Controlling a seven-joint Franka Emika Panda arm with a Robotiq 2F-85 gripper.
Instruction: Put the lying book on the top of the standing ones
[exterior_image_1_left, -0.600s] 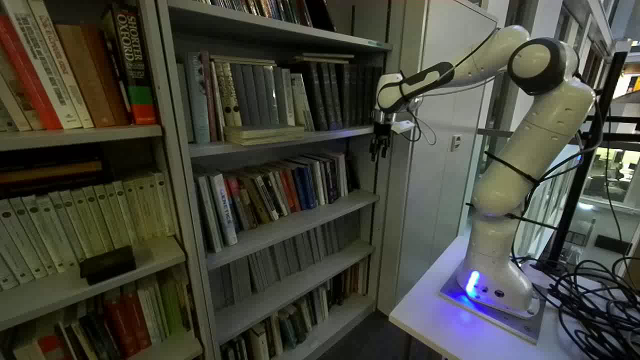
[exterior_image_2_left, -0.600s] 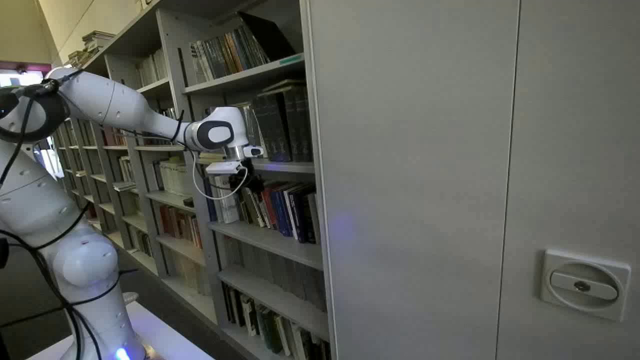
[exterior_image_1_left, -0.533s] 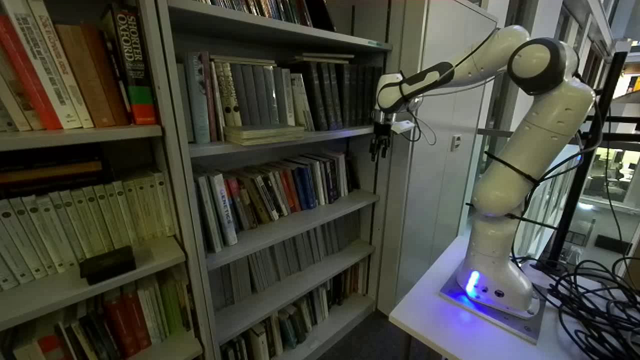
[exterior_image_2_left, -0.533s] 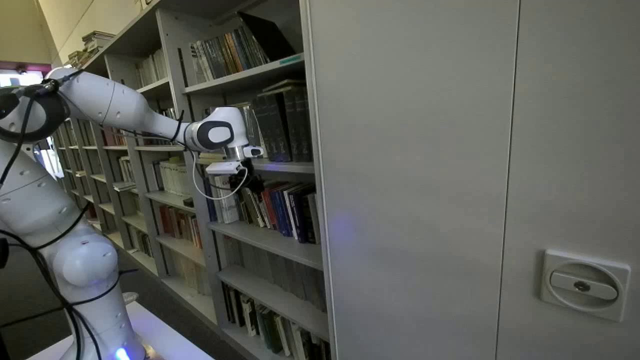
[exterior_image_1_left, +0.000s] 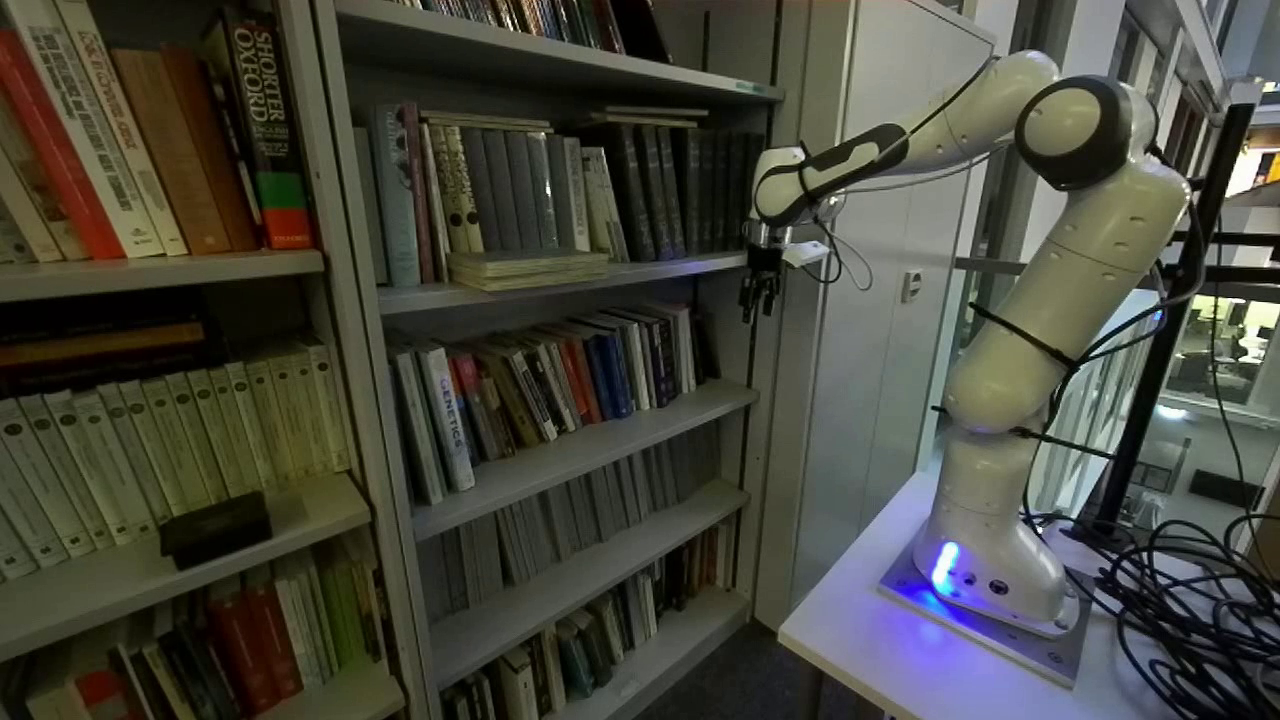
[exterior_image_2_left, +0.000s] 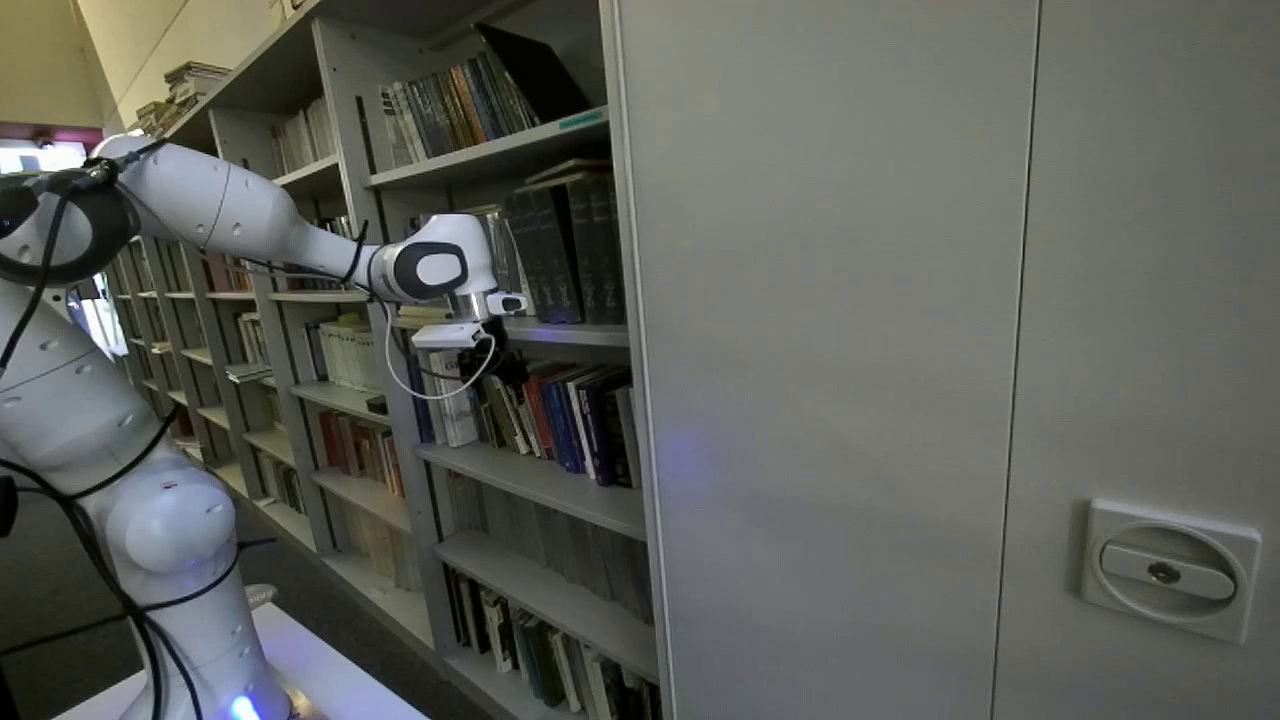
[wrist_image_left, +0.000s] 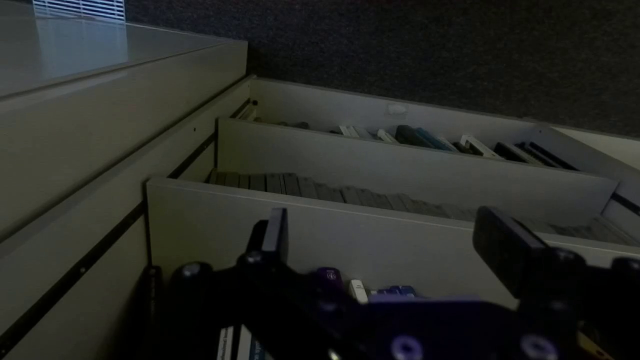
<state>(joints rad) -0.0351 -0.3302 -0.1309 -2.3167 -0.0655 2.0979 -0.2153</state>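
Lying flat: we see the task's book at the front edge of a shelf; it seems to be a low stack of pale, thin volumes, though we cannot count them at this size.
Standing books: we find them upright just behind it, grey, white and dark spines, some leaning, with other volumes flat on top.
Gripper: in the wrist view we see its fingers spread wide apart; in an exterior view it points down, well apart from the task's book.
Arm: we see it on a white table, a blue light glowing at its base.
Shelf below: we see more colourful spines, red and blue among them.
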